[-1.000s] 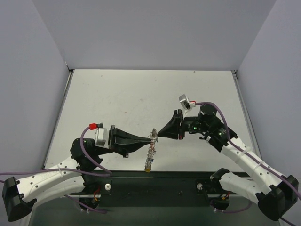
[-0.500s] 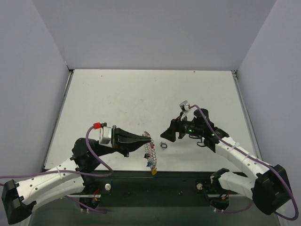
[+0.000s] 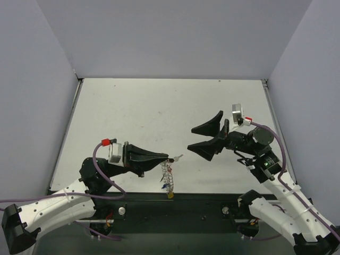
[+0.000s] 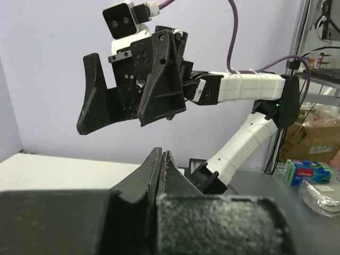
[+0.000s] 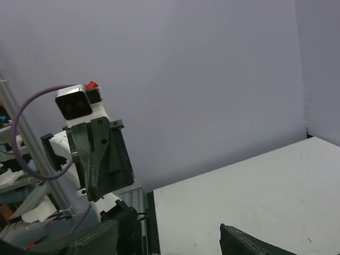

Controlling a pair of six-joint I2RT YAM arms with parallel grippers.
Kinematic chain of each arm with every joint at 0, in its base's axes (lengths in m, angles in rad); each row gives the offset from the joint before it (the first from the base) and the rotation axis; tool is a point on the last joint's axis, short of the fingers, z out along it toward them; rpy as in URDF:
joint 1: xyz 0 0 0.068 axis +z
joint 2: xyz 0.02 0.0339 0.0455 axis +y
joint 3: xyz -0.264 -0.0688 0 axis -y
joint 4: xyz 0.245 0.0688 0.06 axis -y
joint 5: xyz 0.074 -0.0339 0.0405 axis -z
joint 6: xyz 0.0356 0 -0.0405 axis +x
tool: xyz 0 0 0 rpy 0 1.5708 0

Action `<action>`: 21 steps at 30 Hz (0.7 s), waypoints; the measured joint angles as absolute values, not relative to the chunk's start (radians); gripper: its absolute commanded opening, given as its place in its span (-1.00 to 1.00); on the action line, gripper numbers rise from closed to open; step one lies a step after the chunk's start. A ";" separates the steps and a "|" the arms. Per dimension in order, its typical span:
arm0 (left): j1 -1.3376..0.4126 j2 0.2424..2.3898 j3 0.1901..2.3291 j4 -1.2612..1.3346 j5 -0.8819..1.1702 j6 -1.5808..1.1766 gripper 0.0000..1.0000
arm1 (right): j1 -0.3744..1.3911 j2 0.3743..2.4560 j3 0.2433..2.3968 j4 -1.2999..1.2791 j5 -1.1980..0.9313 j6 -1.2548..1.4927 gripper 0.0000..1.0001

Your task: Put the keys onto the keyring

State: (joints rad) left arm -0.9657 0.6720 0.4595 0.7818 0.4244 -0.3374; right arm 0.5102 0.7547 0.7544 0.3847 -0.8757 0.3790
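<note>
Far left, the left pincer (image 3: 168, 158) is pressed together and pinching the top of the keyring (image 3: 168, 175). It's lifted off the surface (image 3: 159, 106), near the front edge. In the left wrist view its own fingers (image 4: 159, 164) sit flat against each other with basically no gap.

The keyring dangles straight down from that pinch, a thin wire loop fringed with little silver pieces, with a yellow tag (image 3: 170, 194) at the very bottom. The keys on it are too small to count from the top view.

Just right of the pincer tip a small silver key (image 3: 178, 157) pokes out sideways. I honestly can't tell whether it's threaded on the ring or just caught there.

Further right, the right pincer (image 3: 190, 138) is spread wide with nothing in it, its tips pointing toward the ring but apart from it. The right wrist view agrees, with one finger (image 5: 241, 241) low at each side and only bare surface between.
</note>
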 measured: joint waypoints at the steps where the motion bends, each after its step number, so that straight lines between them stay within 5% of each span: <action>1: -0.966 0.672 0.459 0.795 0.425 -0.340 -1.00 | 0.510 0.765 0.756 0.431 -0.904 0.416 0.35; 5: -0.965 0.678 0.459 0.838 0.425 -0.353 -1.00 | 0.526 0.828 0.765 0.565 -1.004 0.525 0.18; 16: -0.965 0.665 0.453 0.742 0.336 -0.340 -0.96 | 0.590 0.863 0.791 0.326 -0.917 0.380 0.32; 19: -0.962 0.640 0.426 0.646 0.250 -0.337 -0.43 | 0.590 0.865 0.779 0.241 -0.826 0.348 0.46; 20: -0.961 0.634 0.420 0.606 0.220 -0.338 -0.02 | 0.590 0.867 0.775 0.201 -0.784 0.340 0.48; 21: -0.960 0.631 0.416 0.575 0.196 -0.337 0.13 | 0.589 0.873 0.771 0.160 -0.728 0.334 0.49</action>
